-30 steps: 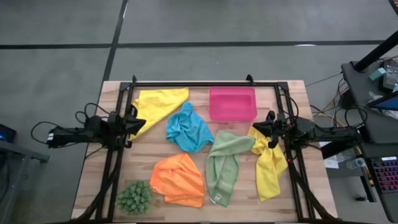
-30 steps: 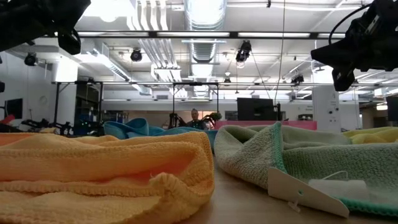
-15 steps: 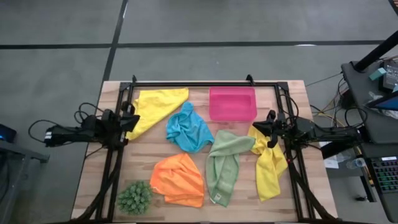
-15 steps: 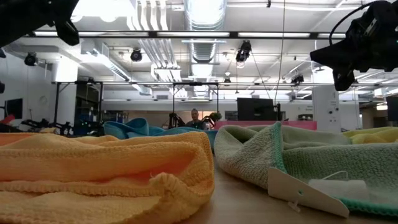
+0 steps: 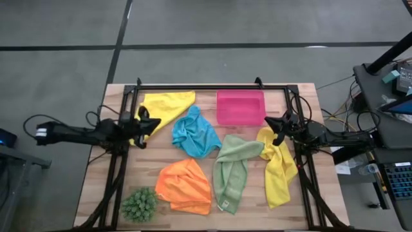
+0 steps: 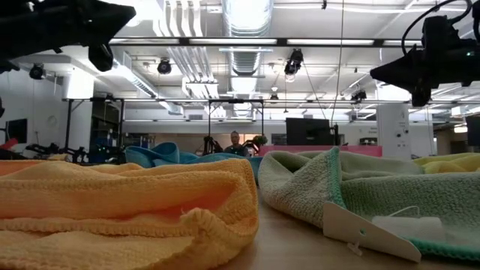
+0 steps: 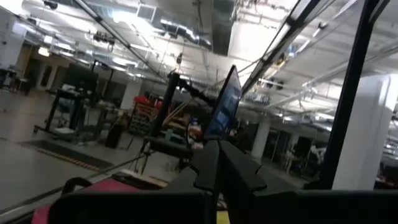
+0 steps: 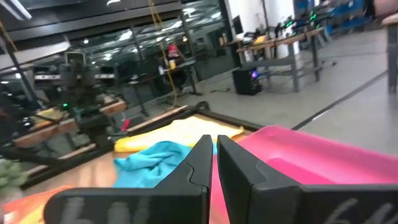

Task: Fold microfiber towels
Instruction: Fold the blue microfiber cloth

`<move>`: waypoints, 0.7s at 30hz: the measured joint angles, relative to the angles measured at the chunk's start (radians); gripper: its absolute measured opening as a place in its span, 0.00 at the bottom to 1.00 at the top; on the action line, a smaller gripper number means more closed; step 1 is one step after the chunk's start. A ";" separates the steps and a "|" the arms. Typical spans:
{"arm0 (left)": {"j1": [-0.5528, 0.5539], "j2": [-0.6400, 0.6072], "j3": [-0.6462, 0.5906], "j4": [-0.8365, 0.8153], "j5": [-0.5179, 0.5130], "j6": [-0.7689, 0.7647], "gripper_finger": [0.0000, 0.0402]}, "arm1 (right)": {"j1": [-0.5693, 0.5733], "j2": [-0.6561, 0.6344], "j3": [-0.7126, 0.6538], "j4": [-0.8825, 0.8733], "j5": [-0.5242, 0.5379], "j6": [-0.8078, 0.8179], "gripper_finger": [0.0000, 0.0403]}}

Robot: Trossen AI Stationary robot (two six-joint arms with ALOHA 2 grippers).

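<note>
Noted a small shift from a second earlier: left gripper (image 5: 156,122) reached further in over the wooden table (image 5: 161,151), toward the near corner of the yellow microfiber towel spread in a rough triangle (image 5: 164,106). Noted the right gripper (image 5: 271,121) edged off the upper end of the second yellow microfiber towel, a long rumpled strip (image 5: 278,171), toward the rigid pink rectangular tray (image 5: 241,107).

Saw both pairs of fingers pressed together in the wrist views, with nothing between them. Saw both grippers held high above the cloths in the low view, so probably touching no towel, though could not settle the height from overhead.

Counted five cloths on the table, none folded. Found the crumpled turquoise blue microfiber towel (image 5: 195,132) heaped near the middle, just beside the tray's near left corner. Found the sage green microfiber towel (image 5: 232,171) bunched in a long draped shape, its upper end touching the second yellow one. Found the orange microfiber towel (image 5: 185,185) loosely doubled at the front, between the green cloth and the small spiky green plant ball (image 5: 139,204).

Judged the task at its very start: no neat square anywhere, no stack, tray empty. Left all five still to be flattened and folded.
</note>
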 joint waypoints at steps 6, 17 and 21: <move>0.000 0.147 0.059 0.001 0.000 0.004 0.00 | 0.000 0.000 0.000 0.007 0.004 -0.092 0.04; -0.001 0.384 0.284 -0.149 0.024 0.001 0.00 | 0.000 0.000 0.000 0.018 0.004 -0.111 0.04; -0.010 0.464 0.370 -0.165 0.040 0.000 0.00 | 0.000 0.000 0.000 0.018 0.004 -0.129 0.04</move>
